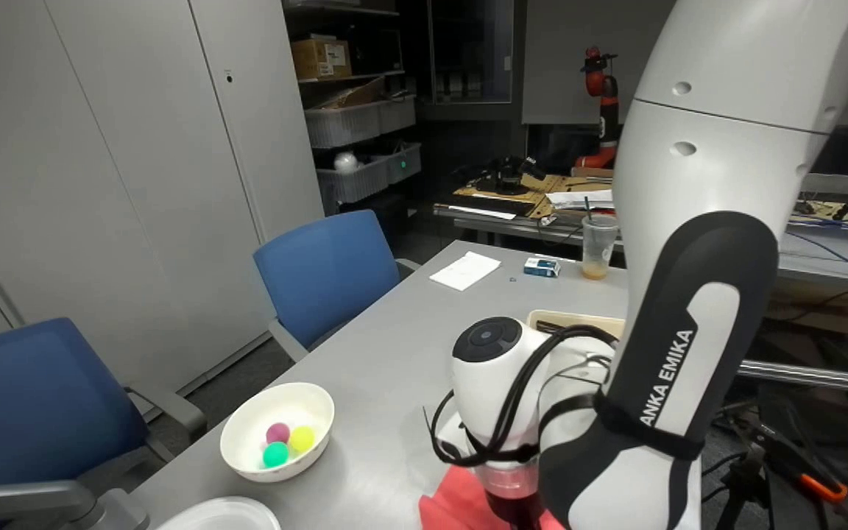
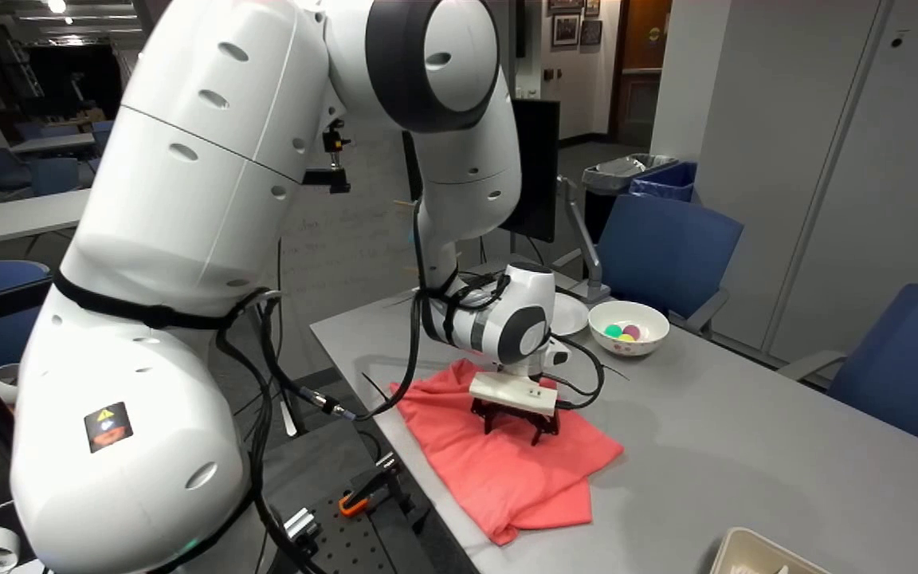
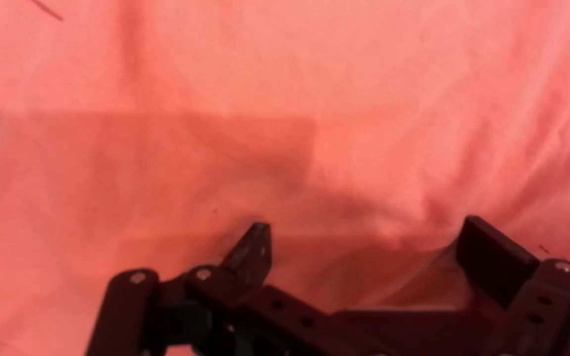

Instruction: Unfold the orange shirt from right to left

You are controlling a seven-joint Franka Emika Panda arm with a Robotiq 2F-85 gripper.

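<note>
The orange shirt (image 2: 507, 486) lies wrinkled and partly folded on the grey table, with one side near the table edge on the robot's side. In an exterior view only part of the shirt (image 1: 447, 508) shows beside the wrist. The shirt (image 3: 314, 74) fills almost all of the wrist view. My gripper (image 2: 512, 436) points down over the middle of the shirt. In the wrist view the gripper (image 3: 366, 222) has its fingers wide apart. A shirt crease runs up beside the right fingertip; I cannot tell whether it touches. No cloth is pinched between the fingers.
A white bowl (image 1: 244, 434) with three coloured balls stands near the shirt, and the bowl (image 2: 610, 344) has a white plate (image 2: 569, 317) next to it. A beige tray (image 2: 754, 550) is farther along the table. Chairs line the far side. Cables hang round my wrist.
</note>
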